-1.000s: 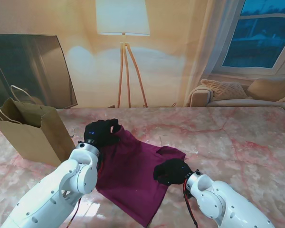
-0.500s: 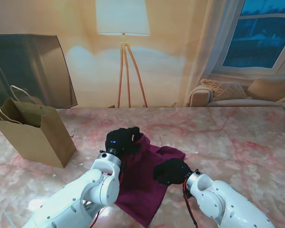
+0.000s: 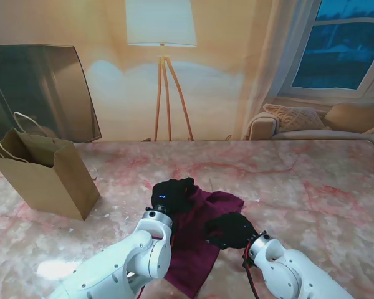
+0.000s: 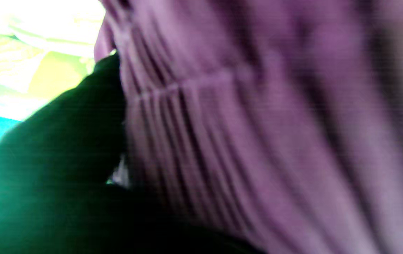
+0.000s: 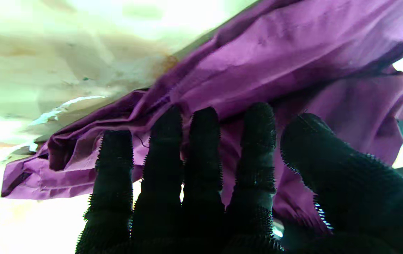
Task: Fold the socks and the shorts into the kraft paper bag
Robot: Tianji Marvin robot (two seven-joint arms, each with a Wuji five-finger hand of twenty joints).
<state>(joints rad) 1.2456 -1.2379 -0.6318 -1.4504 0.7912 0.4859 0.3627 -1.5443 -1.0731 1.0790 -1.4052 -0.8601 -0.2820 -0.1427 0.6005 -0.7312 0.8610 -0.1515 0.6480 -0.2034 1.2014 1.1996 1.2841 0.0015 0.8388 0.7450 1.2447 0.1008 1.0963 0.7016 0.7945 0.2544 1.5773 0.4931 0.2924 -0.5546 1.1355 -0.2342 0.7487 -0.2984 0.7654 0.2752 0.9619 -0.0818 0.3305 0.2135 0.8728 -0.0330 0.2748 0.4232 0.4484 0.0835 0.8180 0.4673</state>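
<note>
Marble table (image 3: 311,187): left hand (image 3: 172,194) grips shorts (image 3: 199,218); right hand (image 3: 232,230) half-curled at their right edge.

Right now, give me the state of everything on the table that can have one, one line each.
shorts: partly folded, one edge lifted across by the left hand.
left hand: shut on the shorts, gripping the gathered waistband.
right hand: fingers half-curled, at the shorts.
kraft paper bag: upright, mouth open, left of the shorts.

The shorts (image 3: 196,240) lie on the tabletop (image 3: 311,187) near me, with the left hand (image 3: 172,194) at their far left edge. The right hand (image 3: 232,229) rests on their right side, and the kraft paper bag (image 3: 40,174) stands well apart to the left.
</note>
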